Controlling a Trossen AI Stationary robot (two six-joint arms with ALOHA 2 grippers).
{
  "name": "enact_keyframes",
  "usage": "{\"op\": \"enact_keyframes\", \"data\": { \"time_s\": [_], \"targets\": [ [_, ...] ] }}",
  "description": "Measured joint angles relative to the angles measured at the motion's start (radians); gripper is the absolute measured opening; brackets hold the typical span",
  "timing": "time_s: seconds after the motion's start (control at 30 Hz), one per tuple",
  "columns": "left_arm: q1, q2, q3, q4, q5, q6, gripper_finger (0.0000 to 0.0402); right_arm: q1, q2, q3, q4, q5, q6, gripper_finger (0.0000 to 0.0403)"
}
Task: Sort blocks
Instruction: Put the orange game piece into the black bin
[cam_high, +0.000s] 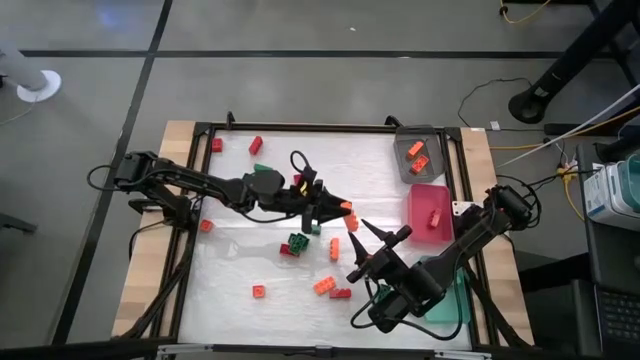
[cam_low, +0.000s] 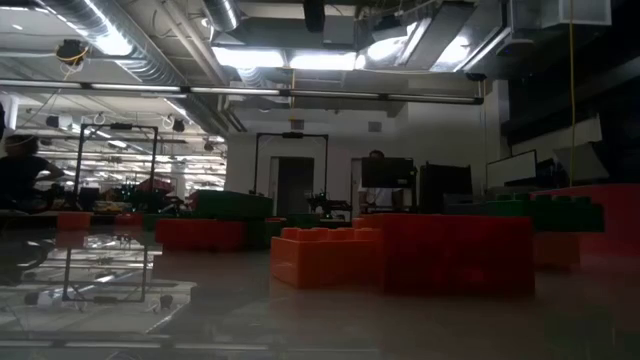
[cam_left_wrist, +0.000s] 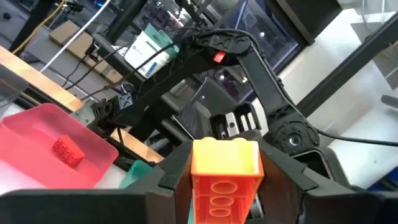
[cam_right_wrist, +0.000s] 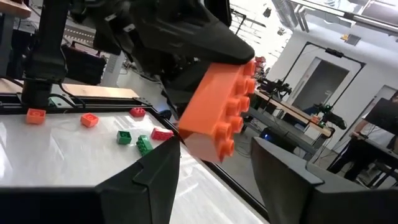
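Note:
My left gripper (cam_high: 340, 208) reaches in from the table's left to above its middle, shut on an orange block (cam_left_wrist: 224, 177). My right gripper (cam_high: 383, 232) comes from the right and stands open just short of that block (cam_right_wrist: 217, 112). Its two fingers lie below and to either side of the block, and no touch shows. Loose red, orange and green blocks lie flat on the white table top, among them a green pair (cam_high: 298, 243) and an orange one (cam_high: 323, 285). The low view shows an orange block (cam_low: 325, 255) and a red one (cam_low: 455, 250) close up, and no gripper. My left gripper pinches the orange block by its two opposite sides (cam_left_wrist: 196, 186) between its two fingers. The fingers come about level from the table's left. The block sticks out past the fingertips toward my right gripper, its hollow underside toward the wrist camera, lifted clear of the table.
At the far right a grey tray (cam_high: 432, 135) holds orange blocks. A pink tray (cam_high: 415, 228) nearer the front holds a red block (cam_high: 436, 214). A teal tray (cam_high: 452, 300) lies partly under my right arm. A black frame (cam_high: 300, 127) rims the table.

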Motion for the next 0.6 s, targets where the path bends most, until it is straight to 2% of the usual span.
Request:
{"op": "enact_keyframes", "data": {
  "time_s": [0.6],
  "targets": [
    [-0.002,0.000,0.000,0.022,-0.035,-0.019,0.0129,-0.082,0.000,0.000,0.036,0.000,0.000,0.0198]
  ]
}}
